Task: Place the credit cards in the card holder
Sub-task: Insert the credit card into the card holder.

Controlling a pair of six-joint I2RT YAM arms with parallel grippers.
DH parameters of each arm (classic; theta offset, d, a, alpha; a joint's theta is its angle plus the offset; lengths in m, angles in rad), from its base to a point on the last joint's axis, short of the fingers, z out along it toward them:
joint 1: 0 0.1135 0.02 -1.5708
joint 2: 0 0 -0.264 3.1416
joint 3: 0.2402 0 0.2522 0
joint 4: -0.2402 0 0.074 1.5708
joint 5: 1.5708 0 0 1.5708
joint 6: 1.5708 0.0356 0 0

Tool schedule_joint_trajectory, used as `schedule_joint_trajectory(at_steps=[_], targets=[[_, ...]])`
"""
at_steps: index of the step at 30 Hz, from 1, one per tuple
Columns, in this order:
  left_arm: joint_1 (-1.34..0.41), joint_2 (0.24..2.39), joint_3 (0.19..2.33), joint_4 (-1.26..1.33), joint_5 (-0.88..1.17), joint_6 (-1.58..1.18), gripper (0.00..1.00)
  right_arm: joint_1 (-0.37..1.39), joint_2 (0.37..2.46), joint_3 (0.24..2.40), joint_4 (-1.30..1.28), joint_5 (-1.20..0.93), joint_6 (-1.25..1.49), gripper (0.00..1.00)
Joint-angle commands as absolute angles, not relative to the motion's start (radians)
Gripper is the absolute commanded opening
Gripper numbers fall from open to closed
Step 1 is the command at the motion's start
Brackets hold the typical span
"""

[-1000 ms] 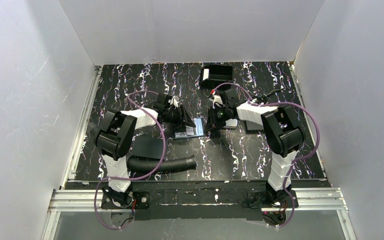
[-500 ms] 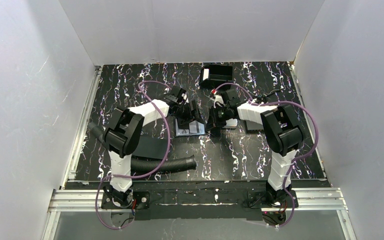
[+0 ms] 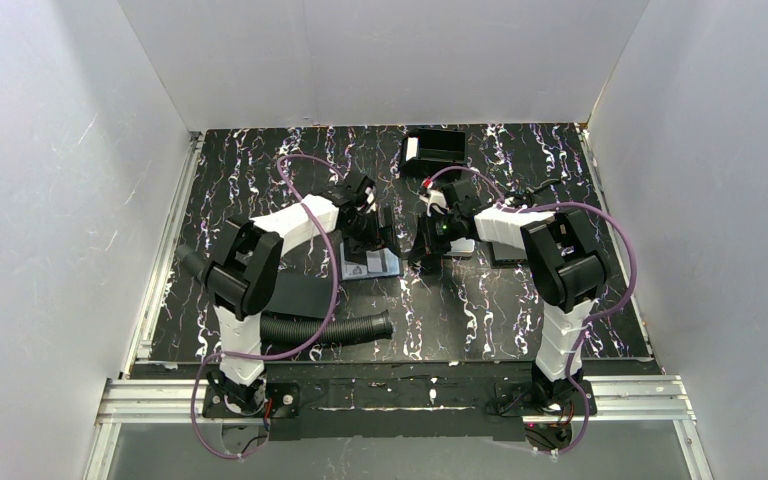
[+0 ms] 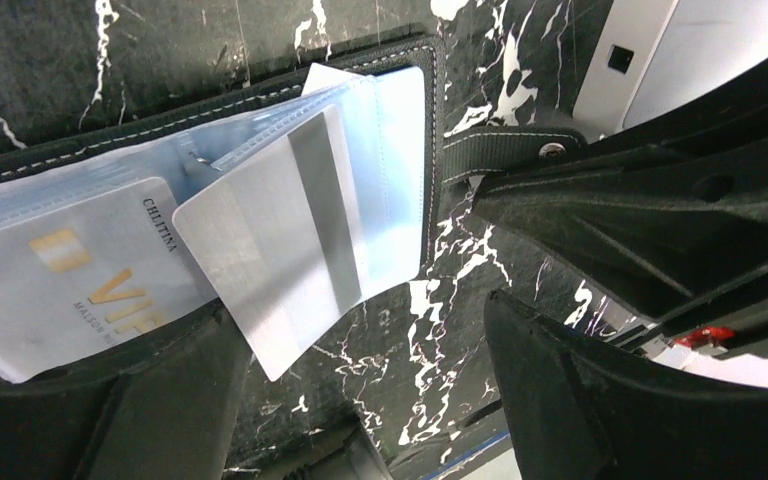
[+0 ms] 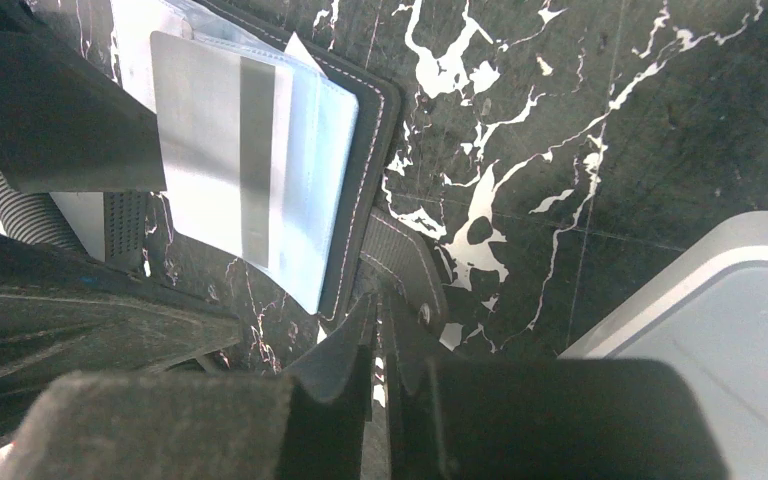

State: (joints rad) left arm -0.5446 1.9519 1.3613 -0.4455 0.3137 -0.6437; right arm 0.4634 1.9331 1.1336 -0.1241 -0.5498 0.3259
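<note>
1. Near edge first: the corrugated hose (image 3: 332, 328) and flat black pad (image 3: 295, 295) lie close to the left arm's base, and neither is in play.
2. The card holder (image 3: 368, 263) lies open mid-table between the two arms, clear sleeves facing up. The left gripper (image 3: 381, 236) is directly over it, so it is the nearer claw.
3. Key relation, seen in the left wrist view: the striped card (image 4: 280, 240) is only partly in its sleeve. It is skewed, with its stripe and long axis slanting against the holder's stitched edge. Its free corner pokes out toward the claw, between the fingers (image 4: 160, 400).
4. The VIP card (image 4: 80, 280) sits beside it and looks flatter in its sleeve. We cannot tell how deep it goes.
5. The left claw's jaws are spread wide and hold nothing.
6. The right gripper (image 5: 385, 330) is shut beside the closing tab (image 5: 400, 270), not pinning the holder.
7. The silver case (image 3: 463, 245) sits just beside the right claw, and the black box (image 3: 433, 148) stands at the far edge.
8. We judge that the next move needs the striped card squared up and then pushed in.
9. Against a second ago, the left wrist has swung farther out and its jaws have gone from half closed to wide. The right arm has not shifted.
</note>
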Motion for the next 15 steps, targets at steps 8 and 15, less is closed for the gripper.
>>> schedule_joint_trajectory(at_steps=[8,15], targets=[[-0.509,1.835,1.411,-0.547,0.362,-0.534,0.81,0.458,1.881,1.156,-0.086,-0.614,0.341,0.23],[-0.48,1.783,1.399,-0.614,0.307,-0.499,0.74,0.469,1.895,1.185,-0.09,-0.629,0.344,0.28]])
